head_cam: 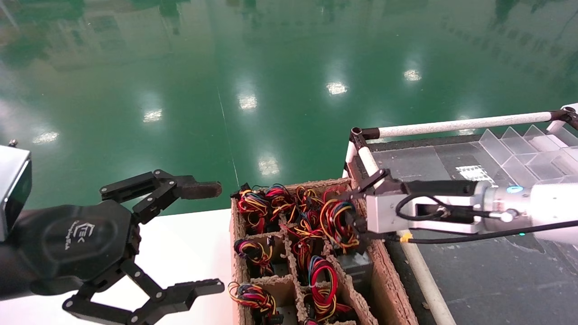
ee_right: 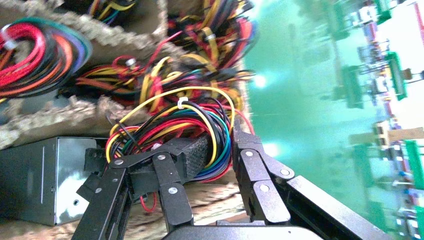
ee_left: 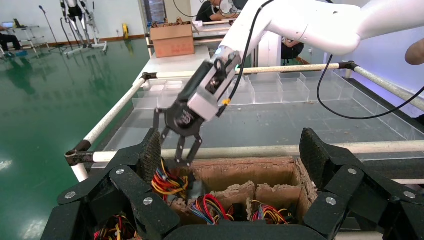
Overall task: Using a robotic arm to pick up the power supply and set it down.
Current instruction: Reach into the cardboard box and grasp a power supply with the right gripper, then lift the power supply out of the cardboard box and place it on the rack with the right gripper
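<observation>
The power supply point(head_cam: 356, 266) is a grey metal box in the far right compartment of a cardboard box point(head_cam: 392, 271). Its looped bundle of red, yellow, blue and black wires point(ee_right: 190, 130) rises to the rim. My right gripper point(head_cam: 351, 212) reaches in from the right, its white arm bearing a cyan light. In the right wrist view the right gripper point(ee_right: 220, 152) is shut on this wire bundle, with the grey casing point(ee_right: 35, 175) beside it. The left wrist view shows that gripper point(ee_left: 181, 161) over the wires point(ee_left: 167, 182). My left gripper point(head_cam: 216, 238) hangs open, left of the box.
Several other wire bundles point(head_cam: 253, 207) fill the box's remaining compartments between cardboard dividers point(head_cam: 289, 257). A dark rack surface point(head_cam: 487, 280) framed by white tubes point(head_cam: 451, 124) lies to the right, with clear plastic dividers point(head_cam: 528, 149) at its far end. A white tabletop point(head_cam: 180, 243) lies under the left gripper.
</observation>
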Robot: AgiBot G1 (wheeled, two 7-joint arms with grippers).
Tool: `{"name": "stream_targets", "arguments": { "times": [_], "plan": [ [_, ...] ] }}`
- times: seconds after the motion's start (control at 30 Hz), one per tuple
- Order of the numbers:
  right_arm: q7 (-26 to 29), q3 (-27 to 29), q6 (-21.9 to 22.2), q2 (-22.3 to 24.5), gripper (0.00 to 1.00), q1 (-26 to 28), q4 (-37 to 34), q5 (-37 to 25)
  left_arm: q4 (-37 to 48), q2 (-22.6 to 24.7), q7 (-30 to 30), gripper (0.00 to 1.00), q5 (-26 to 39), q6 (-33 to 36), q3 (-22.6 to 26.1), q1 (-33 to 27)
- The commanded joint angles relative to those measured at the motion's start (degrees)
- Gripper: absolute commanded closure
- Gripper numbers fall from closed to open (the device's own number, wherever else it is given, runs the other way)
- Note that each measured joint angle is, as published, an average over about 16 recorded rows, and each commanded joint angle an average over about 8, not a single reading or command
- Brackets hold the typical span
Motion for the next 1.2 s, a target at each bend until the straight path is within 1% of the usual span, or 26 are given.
{"name": "stream_targets", "arguments": {
  "times": [0.03,0.37,0.67,0.8,0.93,1.2],
  "plan": [
    [0.40,0.75,0.75,0.85,1.00,-0.57,1.70,0.65,0.00,0.00,0.00,0.00,0.00,0.00,0.00,0.00],
    [1.63,5.22,3.16,4.29,1.00,-0.12,4.90,5.00,0.00,0.00,0.01,0.00,-0.01,0.00,0.01,0.00],
    [1.29,9.08,5.20,6.03,1.00,2.80,2.85,8.06,0.00,-0.01,0.01,0.00,-0.01,-0.01,0.02,-0.01],
    [0.36,10.09,6.00,5.81,1.00,4.77,0.40,8.47,0.00,-0.01,0.01,0.00,-0.02,-0.01,0.02,-0.01],
    [-1.49,10.33,6.94,4.77,1.00,7.23,-3.59,7.65,0.00,-0.01,0.01,0.00,-0.02,-0.01,0.03,-0.01],
    [-8.31,10.03,9.27,1.47,1.00,12.25,-14.55,4.92,0.00,-0.01,0.02,0.00,-0.02,-0.01,0.03,-0.01]
  ]
}}
